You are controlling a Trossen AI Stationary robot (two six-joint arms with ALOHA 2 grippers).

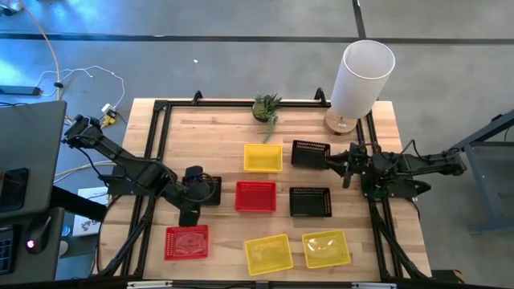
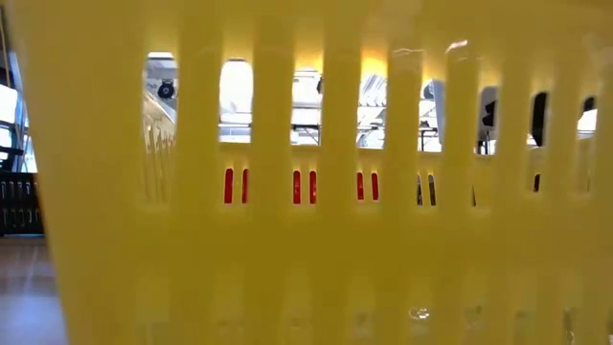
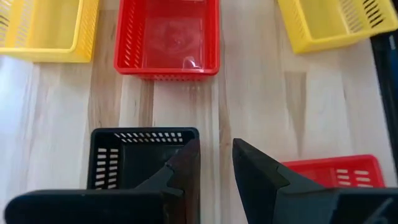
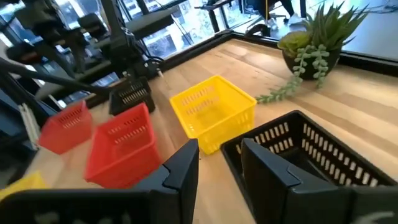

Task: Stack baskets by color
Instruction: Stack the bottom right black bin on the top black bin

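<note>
Eight baskets show on the table. A yellow one [image 1: 263, 157] and a black one [image 1: 311, 152] lie far, a red one [image 1: 255, 196] and a black one [image 1: 310, 201] in the middle, and a red one [image 1: 186, 242] and two yellow ones [image 1: 268, 254] [image 1: 325, 248] near. A third black basket [image 3: 137, 155] sits at the left under my left gripper [image 3: 216, 162], which is open, with bare wood showing in its gap. My right gripper [image 4: 217, 162] is open at the right end of the far black basket [image 4: 323, 155]. My left gripper slants down from the table's left. One finger [image 3: 186, 168] stands in front of the black basket's wall toward the near edge [image 3: 194, 134]. It does not touch that wall. My right gripper touches nothing that shows.
A tall white cylinder [image 1: 361, 76] and a small green plant [image 1: 267, 106] stand at the far edge. A black frame rail [image 1: 152, 160] borders the tabletop. A yellow basket wall [image 2: 306, 240] fills the low view, with red and black showing through its slots.
</note>
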